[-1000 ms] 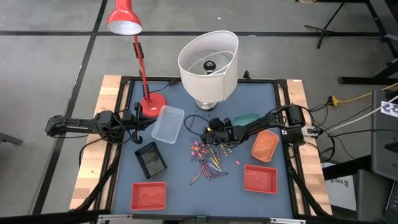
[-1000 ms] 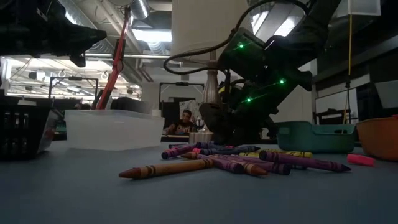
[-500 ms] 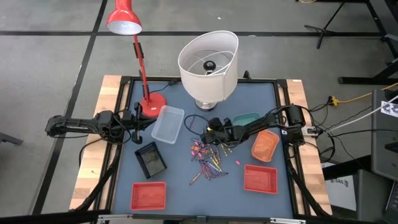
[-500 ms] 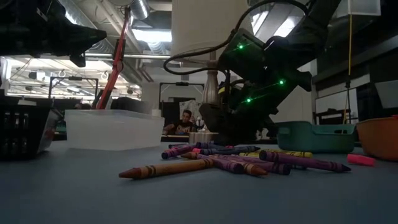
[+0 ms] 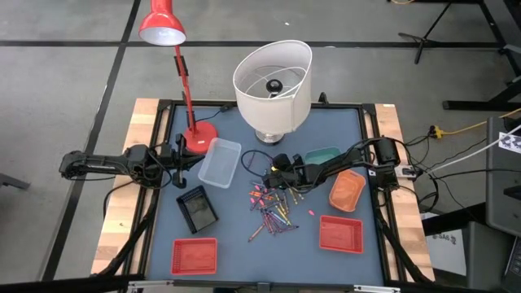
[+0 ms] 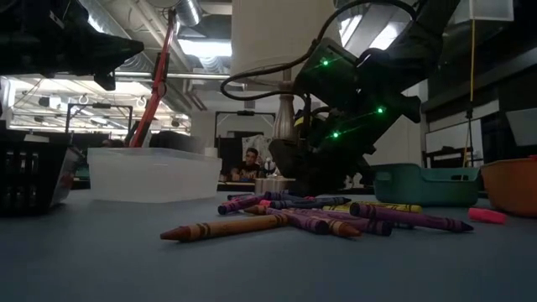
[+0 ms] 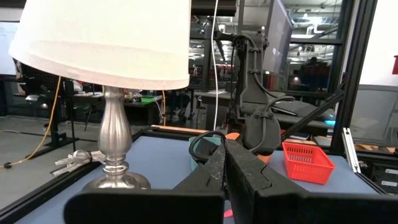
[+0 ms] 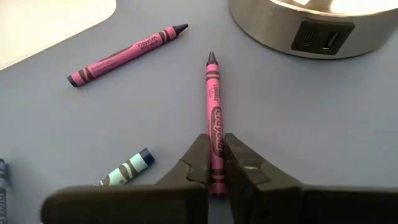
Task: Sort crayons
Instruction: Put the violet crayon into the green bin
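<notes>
From above, the crayons (image 5: 273,212) lie scattered in a loose pile at the middle of the blue table (image 5: 244,244), ringed by a clear bin (image 5: 220,162), a black basket (image 5: 197,208), two red baskets (image 5: 194,255) (image 5: 340,233), an orange bowl (image 5: 347,190) and a teal tray (image 5: 322,155). The right gripper (image 5: 275,177) sits at the pile's far edge, just in front of the white-shaded lamp (image 5: 273,77). The left gripper (image 5: 189,159) waits at the left side beside the red desk lamp's base (image 5: 199,138); what the fingers do is too small to tell here.

The low view sees the crayons (image 6: 319,214) lengthwise on the table, an orange-brown one (image 6: 222,227) nearest, with the right arm's dark bulk (image 6: 352,101) hanging low behind them and hiding its fingertips. A person sits far off in the room.

The left wrist view shows its own fingers (image 7: 239,174) pressed together on nothing, with the lamp's metal stem (image 7: 115,143) ahead.

Only the right wrist view reveals the grip: the right gripper (image 8: 216,177) has its fingers clamped on a magenta crayon (image 8: 214,106), which lies on the table pointing at the lamp's base (image 8: 311,28). Another magenta crayon (image 8: 127,55) and a pale blue one (image 8: 127,169) lie apart from it.
</notes>
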### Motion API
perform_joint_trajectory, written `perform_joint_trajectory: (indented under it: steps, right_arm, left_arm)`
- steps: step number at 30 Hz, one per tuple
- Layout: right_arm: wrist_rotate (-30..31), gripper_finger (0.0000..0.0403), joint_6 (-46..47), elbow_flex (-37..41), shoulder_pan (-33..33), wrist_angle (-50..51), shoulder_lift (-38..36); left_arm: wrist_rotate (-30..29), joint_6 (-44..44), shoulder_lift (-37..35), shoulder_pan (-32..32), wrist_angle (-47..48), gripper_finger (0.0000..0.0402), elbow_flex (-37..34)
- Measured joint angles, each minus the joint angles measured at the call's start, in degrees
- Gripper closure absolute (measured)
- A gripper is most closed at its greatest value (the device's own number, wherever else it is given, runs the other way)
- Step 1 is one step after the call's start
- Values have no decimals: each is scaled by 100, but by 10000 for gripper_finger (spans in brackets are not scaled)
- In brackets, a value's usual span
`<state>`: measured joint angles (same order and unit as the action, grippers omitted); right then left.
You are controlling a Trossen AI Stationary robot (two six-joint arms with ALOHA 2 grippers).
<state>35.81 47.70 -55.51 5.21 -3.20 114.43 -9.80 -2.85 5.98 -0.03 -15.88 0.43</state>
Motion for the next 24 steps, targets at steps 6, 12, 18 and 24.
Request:
perform_joint_trajectory:
  steps: [6, 12, 18, 24]
  right_arm:
    - [-193, 378, -89, 21, -1, 95, -206]
    - [-592, 377, -450, 22, 9, 109, -625]
    - [-1175, 378, -600, 20, 7, 601, -1110]
    - [-1775, 377, -723, 12, 7, 1525, -1715]
  left_arm:
    - [0, 0, 0, 2, -2, 401, 0]
    - [0, 0, 0, 2, -2, 401, 0]
    - [0, 0, -1, 2, 1, 401, 0]
    - [0, 0, 0, 0, 0, 401, 0]
